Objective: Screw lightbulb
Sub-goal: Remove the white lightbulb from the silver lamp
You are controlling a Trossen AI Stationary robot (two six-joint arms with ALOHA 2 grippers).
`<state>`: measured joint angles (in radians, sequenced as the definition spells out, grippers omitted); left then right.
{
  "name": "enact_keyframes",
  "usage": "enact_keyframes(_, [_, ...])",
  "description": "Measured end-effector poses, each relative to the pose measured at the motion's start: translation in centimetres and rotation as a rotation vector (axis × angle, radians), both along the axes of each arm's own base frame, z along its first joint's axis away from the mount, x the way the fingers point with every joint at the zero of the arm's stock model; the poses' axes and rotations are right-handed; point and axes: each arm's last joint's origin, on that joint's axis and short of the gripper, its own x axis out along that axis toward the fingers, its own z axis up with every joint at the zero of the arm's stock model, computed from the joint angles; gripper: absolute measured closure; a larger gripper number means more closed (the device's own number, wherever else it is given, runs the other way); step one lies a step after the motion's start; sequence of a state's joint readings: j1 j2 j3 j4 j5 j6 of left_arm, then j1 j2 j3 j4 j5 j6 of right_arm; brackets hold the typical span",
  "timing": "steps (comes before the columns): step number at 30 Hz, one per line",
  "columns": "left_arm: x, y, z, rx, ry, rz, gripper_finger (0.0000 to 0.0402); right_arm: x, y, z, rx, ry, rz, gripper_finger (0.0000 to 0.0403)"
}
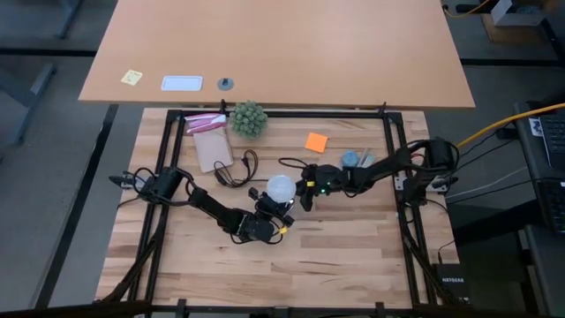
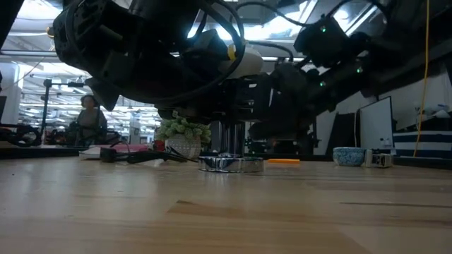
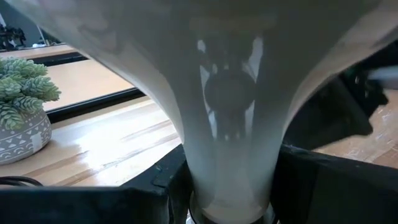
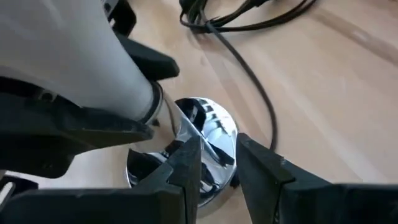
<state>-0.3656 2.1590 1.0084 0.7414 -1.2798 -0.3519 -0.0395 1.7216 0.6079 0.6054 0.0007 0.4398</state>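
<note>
- Pale wood-plank tabletop (image 1: 353, 238) under you, a lab room beyond it in the low view.
- Your small frosted white globe lightbulb (image 1: 281, 187) sits just left of table centre, directly over the round silver socket disc (image 4: 208, 134).
- Left gripper (image 1: 275, 210) reaches in from seven o'clock, jaws clamped on the lightbulb at its narrow neck just above the metal base.
- Right gripper (image 4: 214, 163) comes from three o'clock, jaws part open above the socket disc.
- Thin black cord (image 4: 249, 74) trails off toward eleven o'clock.
- Expect the lightbulb to be light, smooth, slippery and fragile; hold the neck near the base, gently.
- No brand or writing readable except "NETGEAR" on the black box at lower right.
</note>
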Motion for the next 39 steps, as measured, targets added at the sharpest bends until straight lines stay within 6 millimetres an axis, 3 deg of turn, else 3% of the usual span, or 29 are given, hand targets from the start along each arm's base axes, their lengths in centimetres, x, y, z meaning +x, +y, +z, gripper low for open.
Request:
enact_keyframes(14, [0.0, 0.0, 0.0, -0.001, 0.0, -0.003, 0.0249, 0.8, 0.0, -3.6, 0.067, 0.037, -0.025, 0.0301])
enact_keyframes(24, [0.0, -0.1, 0.0, 0.001, -0.001, 0.002, 0.0249, 1.5, 0.3, -3.7, 0.165, 0.052, 0.075, 0.0301])
enact_keyframes(32, [-0.1, -0.2, 0.1, 0.009, 0.002, 0.009, 0.0249, 0.9, 0.6, -4.5, 0.255, 0.18, 0.116, 0.0301])
enact_keyframes(39, [-0.1, -0.2, 0.0, 0.015, 0.007, 0.025, 0.0249, 0.9, 2.5, -4.2, 0.293, 0.171, 0.16, 0.0301])
